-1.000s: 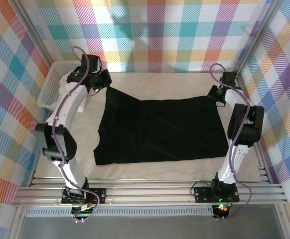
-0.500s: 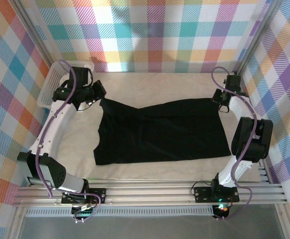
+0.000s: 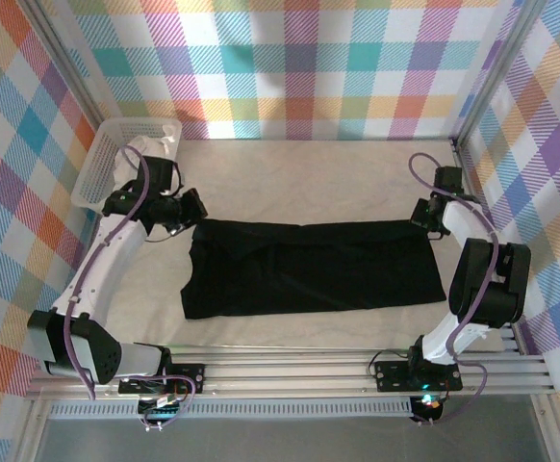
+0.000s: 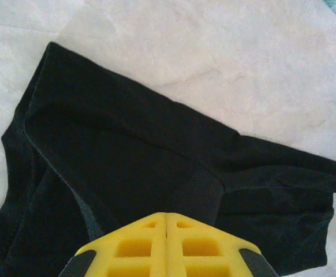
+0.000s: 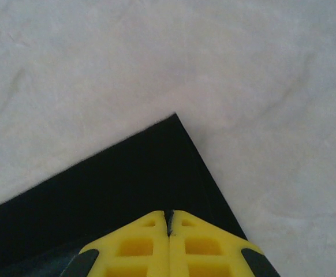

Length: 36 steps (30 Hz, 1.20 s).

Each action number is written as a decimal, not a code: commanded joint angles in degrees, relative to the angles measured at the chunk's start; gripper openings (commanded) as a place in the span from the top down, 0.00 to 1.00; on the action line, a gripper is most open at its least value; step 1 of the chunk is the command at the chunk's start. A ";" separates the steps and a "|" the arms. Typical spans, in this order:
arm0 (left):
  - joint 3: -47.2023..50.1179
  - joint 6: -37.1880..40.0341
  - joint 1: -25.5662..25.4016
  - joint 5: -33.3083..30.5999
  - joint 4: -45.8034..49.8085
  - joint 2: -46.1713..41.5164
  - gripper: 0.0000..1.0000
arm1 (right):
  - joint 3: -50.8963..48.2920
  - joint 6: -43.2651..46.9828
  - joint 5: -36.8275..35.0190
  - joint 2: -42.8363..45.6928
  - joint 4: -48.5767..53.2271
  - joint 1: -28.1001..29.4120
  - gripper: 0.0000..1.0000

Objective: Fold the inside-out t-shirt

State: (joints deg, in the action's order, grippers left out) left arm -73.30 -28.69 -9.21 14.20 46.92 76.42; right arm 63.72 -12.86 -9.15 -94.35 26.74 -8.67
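The inside-out t-shirt is a black sheet spread across the middle of the table, its far edge doubled over toward the near side. My left gripper is shut on its far left corner. In the left wrist view the yellow fingertips meet over creased black fabric. My right gripper is shut on the far right corner. In the right wrist view a thin strip of black cloth is pinched between the closed tips. No lettering shows on the shirt.
A white plastic basket stands at the back left corner with a white cloth in it, close behind my left arm. Pale tabletop lies bare behind the shirt. Metal rails run along the near edge.
Both grippers have moved toward the near edge, pulling the shirt's far edge with them. The shirt now covers a shorter strip of table.
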 commanded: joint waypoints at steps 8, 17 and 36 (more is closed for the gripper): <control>5.42 1.27 0.07 1.32 2.13 -5.08 1.00 | -4.41 -0.80 -3.80 5.79 3.04 -0.27 1.00; 14.32 -1.07 0.07 4.70 -0.94 -7.34 1.00 | -7.20 -2.63 -5.44 7.05 1.95 -0.49 0.75; 14.74 -2.59 -0.10 6.81 -2.61 -7.67 1.00 | -14.89 14.17 2.64 9.59 -37.03 58.12 0.12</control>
State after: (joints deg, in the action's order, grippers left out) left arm -58.41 -30.26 -9.23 20.01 45.45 68.93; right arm 46.92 -1.52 -4.69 -80.14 0.21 43.59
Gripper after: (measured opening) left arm 0.055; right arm 0.868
